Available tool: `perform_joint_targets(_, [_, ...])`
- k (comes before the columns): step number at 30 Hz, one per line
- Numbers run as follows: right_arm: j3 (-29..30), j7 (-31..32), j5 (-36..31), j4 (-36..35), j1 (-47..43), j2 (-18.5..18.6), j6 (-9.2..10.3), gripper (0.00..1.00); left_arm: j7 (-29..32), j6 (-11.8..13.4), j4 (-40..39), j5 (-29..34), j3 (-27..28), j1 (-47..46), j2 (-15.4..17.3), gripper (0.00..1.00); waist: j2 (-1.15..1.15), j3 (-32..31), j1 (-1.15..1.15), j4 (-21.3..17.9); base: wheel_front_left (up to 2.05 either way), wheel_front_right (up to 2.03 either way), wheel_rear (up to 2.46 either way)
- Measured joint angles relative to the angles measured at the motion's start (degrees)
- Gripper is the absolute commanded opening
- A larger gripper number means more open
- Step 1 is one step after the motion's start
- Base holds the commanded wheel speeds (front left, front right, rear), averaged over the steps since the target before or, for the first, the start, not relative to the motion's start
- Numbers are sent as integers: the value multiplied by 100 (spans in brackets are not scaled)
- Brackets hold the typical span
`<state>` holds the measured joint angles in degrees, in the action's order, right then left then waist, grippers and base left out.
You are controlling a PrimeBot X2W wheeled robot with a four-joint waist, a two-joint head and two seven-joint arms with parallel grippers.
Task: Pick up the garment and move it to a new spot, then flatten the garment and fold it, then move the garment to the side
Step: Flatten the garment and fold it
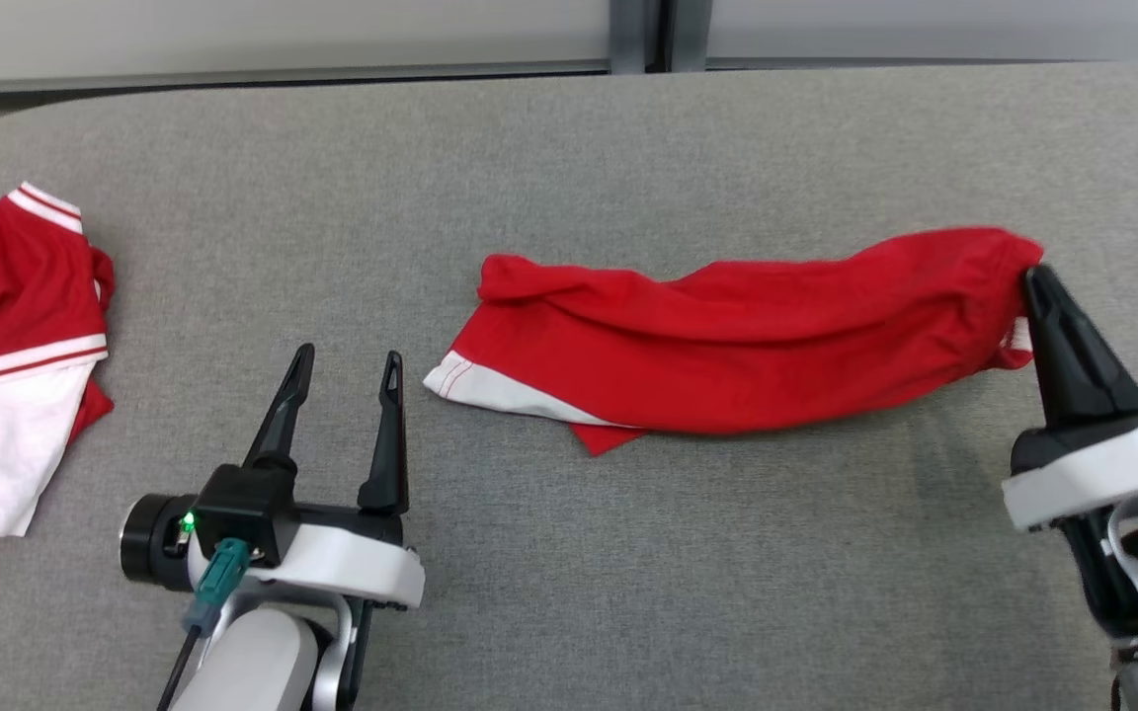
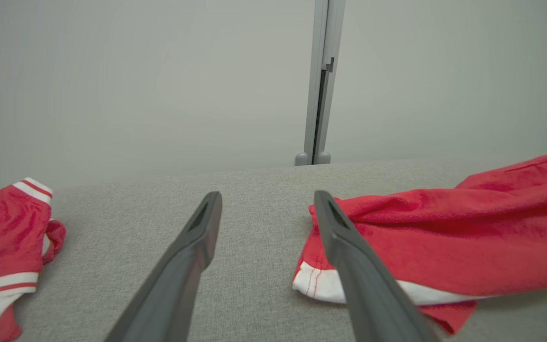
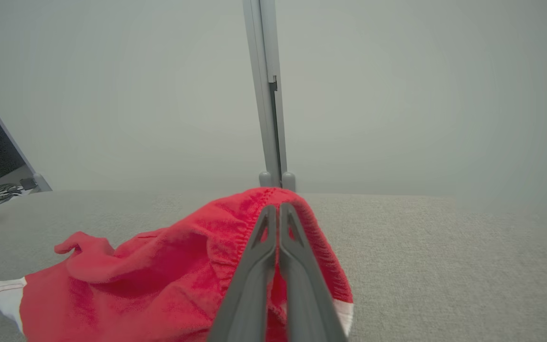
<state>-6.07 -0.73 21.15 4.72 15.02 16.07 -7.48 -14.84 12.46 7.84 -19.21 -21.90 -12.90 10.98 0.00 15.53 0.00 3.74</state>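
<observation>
No words, labels, brands, numbers or signs can be read anywhere; the red garment (image 1: 727, 346) carries only plain white trim; the other red and white garment (image 1: 6, 296) carries only stripes.

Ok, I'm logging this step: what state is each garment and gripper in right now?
Middle garment: bunched up, unfolded, right end pinched.
Left garment: crumpled, lying untouched.
Left gripper: open, empty, beside the middle garment.
Right gripper: shut on the middle garment's right end.
</observation>
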Motion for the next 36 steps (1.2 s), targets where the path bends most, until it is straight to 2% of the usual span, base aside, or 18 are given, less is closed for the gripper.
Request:
perform_joint_targets(6, [112,71,118,506,989,338,-1,0,-10,-68,29,97,-86,-433,-291,100,0,525,0,286,0,0,0])
perform_joint_targets(11, [114,194,250,1369,1751,616,-1,0,-14,-183,45,220,-119,-715,-522,100,0,946,0,585,0,0,0])
perform_joint_targets(16, [27,153,431,2176,2159,680,-1,0,-14,-250,103,310,-56,-762,-650,100,0,1182,0,829,0,0,0])
perform_joint_targets(17, [-2,80,452,2277,2206,683,-1,19,-15,-260,113,319,-33,-764,-661,100,0,1203,0,845,0,0,0])
perform_joint_targets(19, [-82,-113,522,2388,2270,667,-1,100,-15,-283,141,361,31,-765,-681,100,0,1199,0,823,0,0,0])
perform_joint_targets(24, [-241,-599,620,2351,2249,680,-1,100,-15,-309,174,464,151,-760,-702,100,0,1092,0,680,0,0,0])
perform_joint_targets(28, [-382,-1036,628,1961,1951,747,-1,100,-14,-341,192,542,298,-712,-675,100,0,933,0,504,0,0,0])
perform_joint_targets(32, [-415,-1182,376,1463,1469,778,-1,100,-15,-341,201,581,463,-547,-608,100,0,726,0,304,0,0,0])
perform_joint_targets(36, [-321,-1182,269,1039,850,627,-1,100,-16,-341,201,630,566,-378,-499,100,0,482,0,106,0,0,0])
